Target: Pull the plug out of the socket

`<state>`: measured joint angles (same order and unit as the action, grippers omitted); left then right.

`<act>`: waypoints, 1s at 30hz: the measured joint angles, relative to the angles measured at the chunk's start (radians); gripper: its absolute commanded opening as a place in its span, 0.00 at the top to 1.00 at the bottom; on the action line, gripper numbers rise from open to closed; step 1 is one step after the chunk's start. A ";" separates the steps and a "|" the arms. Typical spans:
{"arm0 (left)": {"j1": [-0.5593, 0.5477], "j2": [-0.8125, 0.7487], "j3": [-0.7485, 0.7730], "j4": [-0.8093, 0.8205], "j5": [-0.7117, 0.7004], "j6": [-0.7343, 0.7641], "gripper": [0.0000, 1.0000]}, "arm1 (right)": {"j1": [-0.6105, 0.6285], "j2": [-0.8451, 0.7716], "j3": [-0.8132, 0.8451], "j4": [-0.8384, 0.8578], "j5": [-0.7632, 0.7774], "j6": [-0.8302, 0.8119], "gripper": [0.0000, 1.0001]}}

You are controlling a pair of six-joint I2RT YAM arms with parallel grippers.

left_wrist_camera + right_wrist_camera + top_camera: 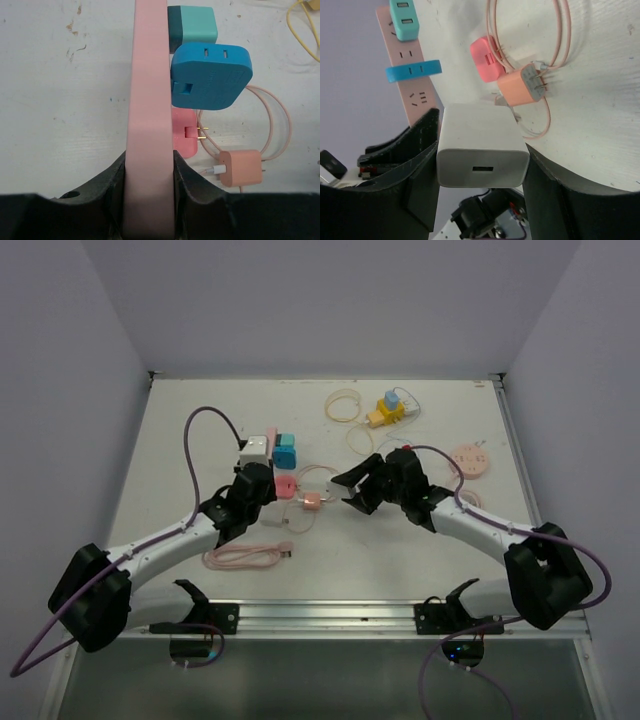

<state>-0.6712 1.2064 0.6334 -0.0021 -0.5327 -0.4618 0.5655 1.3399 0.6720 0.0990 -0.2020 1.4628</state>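
Overhead, the left gripper (255,480) and the right gripper (352,490) stood close together near the middle of the table (170,430), the left at the pink power strip (270,437), the right apart from it and just beside a loose orange charger (312,502); what the right one carried showed as a white block from there. From the left wrist, the jaws pinched the strip by its broad faces near one end, with a teal adapter (192,25) and a blue adapter (210,75) seated further along; held so far from that weight, the strip could probably twist or slide in the grip if anything tugged it. From the right wrist, the jaws pinched a white charger (482,150), the plug, by its smooth flanks, free of the strip, where some sockets stood bare; the likeliest fault was the slick block slipping out and dropping among the pink cable (495,25) loops beyond it, or a careless set-down snagging them.
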 measured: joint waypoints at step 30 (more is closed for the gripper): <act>0.023 -0.154 0.055 -0.023 0.181 0.063 1.00 | 0.095 0.291 0.229 -0.288 -0.126 -0.492 0.01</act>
<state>-0.6479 1.0527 0.6888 -0.0254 -0.3515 -0.3988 0.6609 1.6306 0.9009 -0.1886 -0.3283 0.9703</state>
